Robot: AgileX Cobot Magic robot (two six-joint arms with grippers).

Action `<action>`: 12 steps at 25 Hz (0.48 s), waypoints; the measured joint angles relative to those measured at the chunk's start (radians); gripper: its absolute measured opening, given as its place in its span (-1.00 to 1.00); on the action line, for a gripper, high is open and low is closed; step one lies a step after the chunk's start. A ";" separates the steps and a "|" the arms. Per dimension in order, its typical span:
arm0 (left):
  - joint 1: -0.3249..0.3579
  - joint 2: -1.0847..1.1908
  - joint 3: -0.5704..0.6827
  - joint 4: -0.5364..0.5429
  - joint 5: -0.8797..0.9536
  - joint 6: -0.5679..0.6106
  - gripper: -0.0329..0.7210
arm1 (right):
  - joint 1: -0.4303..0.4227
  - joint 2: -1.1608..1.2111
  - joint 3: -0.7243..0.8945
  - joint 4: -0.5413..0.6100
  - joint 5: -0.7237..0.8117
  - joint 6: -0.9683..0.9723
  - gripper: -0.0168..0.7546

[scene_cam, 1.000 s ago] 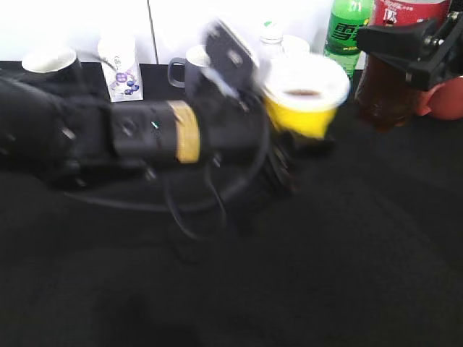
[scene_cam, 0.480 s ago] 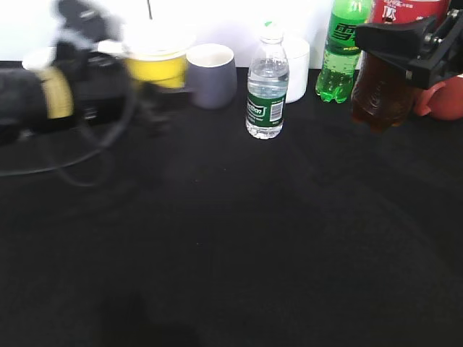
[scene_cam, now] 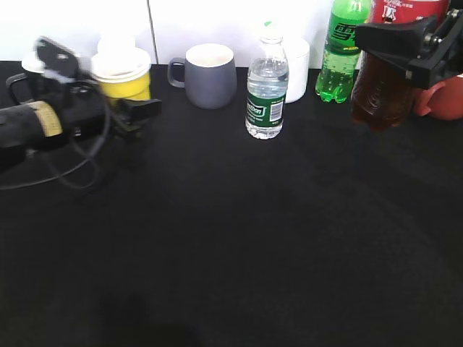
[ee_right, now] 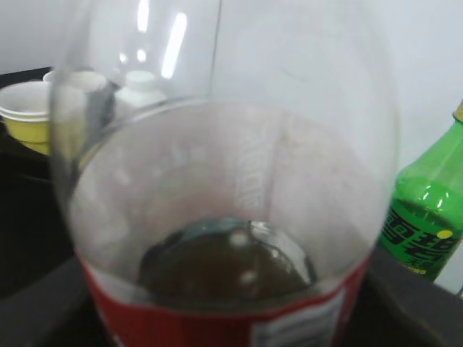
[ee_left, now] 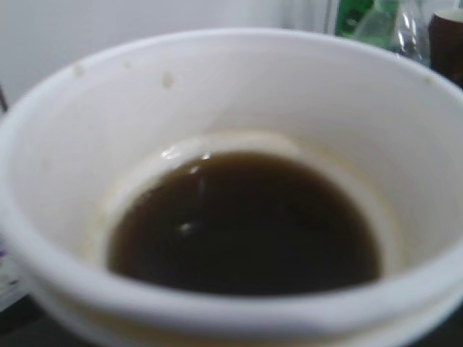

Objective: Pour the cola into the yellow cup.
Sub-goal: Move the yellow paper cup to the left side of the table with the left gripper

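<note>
Two grippers are occupied: the small yellow white-rimmed cup (scene_cam: 121,74), holding cola, is clasped left of the grey mug (scene_cam: 208,74); the tall red-labelled cola bottle (scene_cam: 389,69) is clamped far right. A jolt could slosh cola.

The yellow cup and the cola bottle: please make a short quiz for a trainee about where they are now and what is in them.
1. True or false: the yellow cup holds dark liquid.
2. Which hand grips the cola bottle? A) left B) right C) neither
3. Fill in: between the grey mug and the green soda bottle stands the small ____ bottle.

Key
1. True: the left wrist view shows dark drink in the cup's white inside.
2. B: the right hand clamps it, raised above the table.
3. Water.
</note>
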 joint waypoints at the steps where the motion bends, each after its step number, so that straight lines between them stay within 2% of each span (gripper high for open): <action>1: 0.000 0.034 -0.029 0.000 -0.002 0.000 0.25 | 0.000 0.000 0.000 0.000 0.000 0.001 0.37; 4: 0.000 0.114 -0.078 -0.003 -0.012 0.000 0.25 | 0.000 0.000 0.000 0.000 0.000 0.001 0.37; 10: 0.000 0.178 -0.087 -0.002 -0.024 0.000 0.25 | 0.000 0.000 0.000 0.000 -0.001 0.001 0.37; 12: 0.000 0.193 -0.087 -0.002 -0.023 0.000 0.31 | 0.000 0.000 0.000 0.000 -0.001 0.001 0.37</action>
